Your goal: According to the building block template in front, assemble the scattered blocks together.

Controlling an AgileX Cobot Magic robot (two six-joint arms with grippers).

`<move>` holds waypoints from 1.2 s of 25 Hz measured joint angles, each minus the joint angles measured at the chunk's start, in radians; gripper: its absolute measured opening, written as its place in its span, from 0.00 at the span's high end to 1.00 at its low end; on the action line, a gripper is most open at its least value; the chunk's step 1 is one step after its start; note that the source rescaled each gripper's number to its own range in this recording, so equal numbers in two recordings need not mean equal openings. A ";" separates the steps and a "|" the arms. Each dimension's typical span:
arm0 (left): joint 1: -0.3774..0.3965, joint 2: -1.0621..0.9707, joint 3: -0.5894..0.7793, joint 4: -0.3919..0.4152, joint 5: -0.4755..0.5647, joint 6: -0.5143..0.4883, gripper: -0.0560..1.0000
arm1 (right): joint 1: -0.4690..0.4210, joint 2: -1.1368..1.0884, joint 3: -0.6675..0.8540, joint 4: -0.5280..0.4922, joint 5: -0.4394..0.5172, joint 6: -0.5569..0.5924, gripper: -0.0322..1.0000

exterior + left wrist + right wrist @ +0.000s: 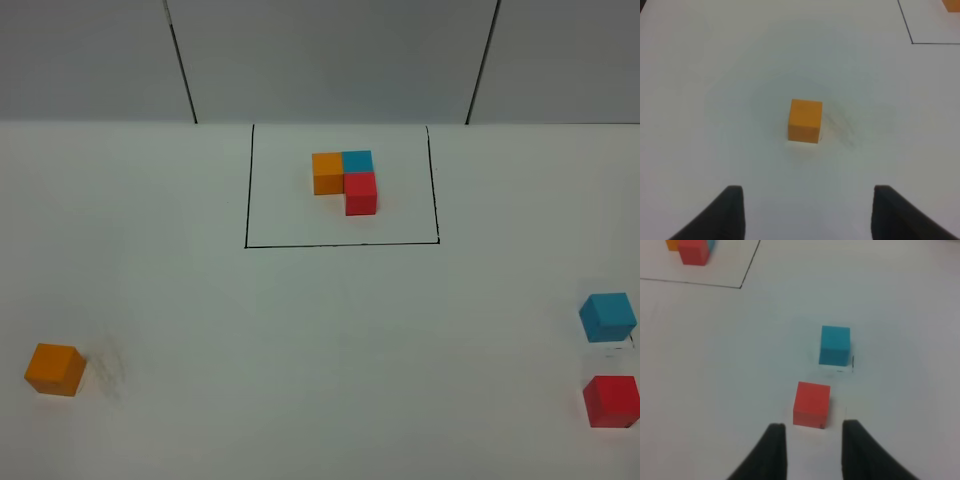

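The building block template is an orange, blue and red cluster inside a black drawn rectangle at the far middle of the table. The scattered orange cube lies near left. The scattered blue cube and the red cube lie near right. In the left wrist view my left gripper is open, well short of the orange cube. My right gripper has a narrower gap between its fingers and holds nothing. It sits just short of the red cube, with the blue cube beyond. Neither arm shows in the high view.
The white table ends at a grey wall behind the rectangle. Faint smudges mark the surface beside the orange cube. A corner of the drawn rectangle shows in the left wrist view.
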 joint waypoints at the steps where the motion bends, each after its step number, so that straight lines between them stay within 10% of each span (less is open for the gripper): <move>1: 0.000 0.000 0.000 0.000 0.000 0.000 0.72 | 0.000 0.000 0.000 0.000 0.000 0.000 0.97; 30: 0.000 0.000 0.000 0.000 0.000 -0.001 0.72 | 0.000 0.000 0.000 0.000 0.000 0.000 0.97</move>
